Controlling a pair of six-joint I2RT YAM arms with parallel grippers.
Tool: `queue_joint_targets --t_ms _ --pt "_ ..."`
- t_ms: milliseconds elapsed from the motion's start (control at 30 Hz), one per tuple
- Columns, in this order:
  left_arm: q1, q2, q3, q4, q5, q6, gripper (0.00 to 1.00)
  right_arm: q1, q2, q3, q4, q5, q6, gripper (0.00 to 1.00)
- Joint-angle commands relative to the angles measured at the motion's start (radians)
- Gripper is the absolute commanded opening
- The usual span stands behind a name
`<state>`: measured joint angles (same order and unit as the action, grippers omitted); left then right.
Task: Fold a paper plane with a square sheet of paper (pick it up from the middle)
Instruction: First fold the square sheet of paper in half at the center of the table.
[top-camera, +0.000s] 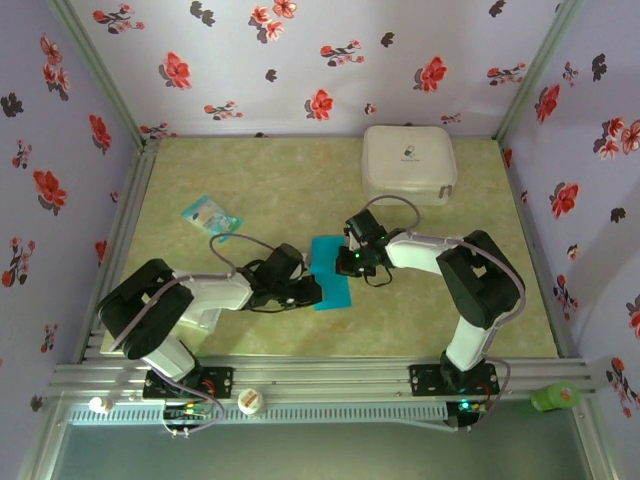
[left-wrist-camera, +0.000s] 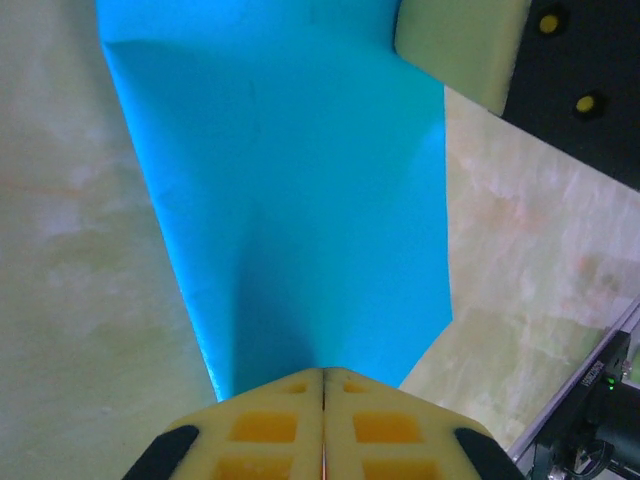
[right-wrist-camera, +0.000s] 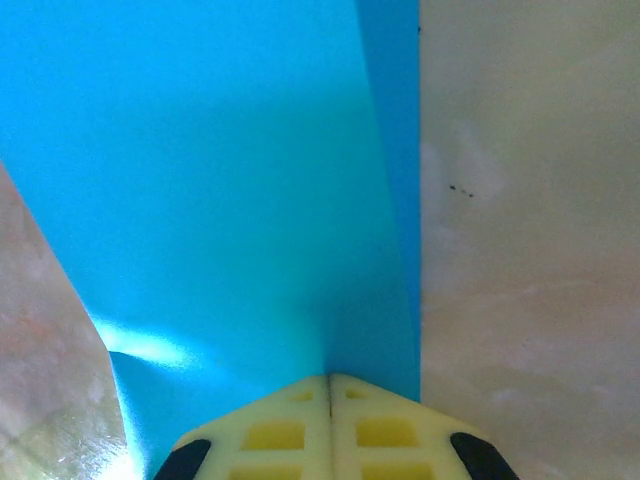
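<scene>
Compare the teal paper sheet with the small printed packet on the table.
The teal paper sheet is plain, saturated teal; the small printed packet is paler blue with markings on it. The sheet sits mid-table, pinched at opposite edges by the shut left gripper and right gripper; the packet lies free toward the left rear, with no gripper on it. Both are thin, bluish things on the table.

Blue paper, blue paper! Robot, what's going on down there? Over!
Left gripper shut on the square sheet of paper. Right gripper shut on it from the other end. White case and printed packet lie apart from it.
</scene>
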<state>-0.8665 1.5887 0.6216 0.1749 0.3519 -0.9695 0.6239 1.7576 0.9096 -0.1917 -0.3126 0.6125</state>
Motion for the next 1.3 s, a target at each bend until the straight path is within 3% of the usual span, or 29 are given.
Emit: queue_joint_targets --t_ms 0,333,833,1000,1100,1267 --pt "-0.008 0.008 -0.044 0.041 0.023 -0.008 0.08 -0.004 0.046 -0.059 -0.155 0.118 0.006 0.00" --pt "-0.029 0.010 -0.123 -0.031 0.023 0.021 0.09 -0.004 0.042 -0.060 -0.167 0.128 0.002 0.00" --pt "-0.048 -0.028 0.008 -0.281 -0.007 0.179 0.09 -0.004 0.049 -0.062 -0.160 0.131 0.000 0.00" --pt "-0.047 -0.090 0.015 -0.224 0.051 0.191 0.10 -0.004 0.039 -0.065 -0.145 0.127 -0.002 0.00" --pt "0.001 -0.146 0.051 -0.255 0.058 0.208 0.09 -0.004 0.044 -0.058 -0.149 0.123 -0.012 0.00" --pt "0.171 -0.145 0.135 -0.248 0.116 0.229 0.06 -0.004 0.044 -0.055 -0.151 0.120 -0.012 0.00"
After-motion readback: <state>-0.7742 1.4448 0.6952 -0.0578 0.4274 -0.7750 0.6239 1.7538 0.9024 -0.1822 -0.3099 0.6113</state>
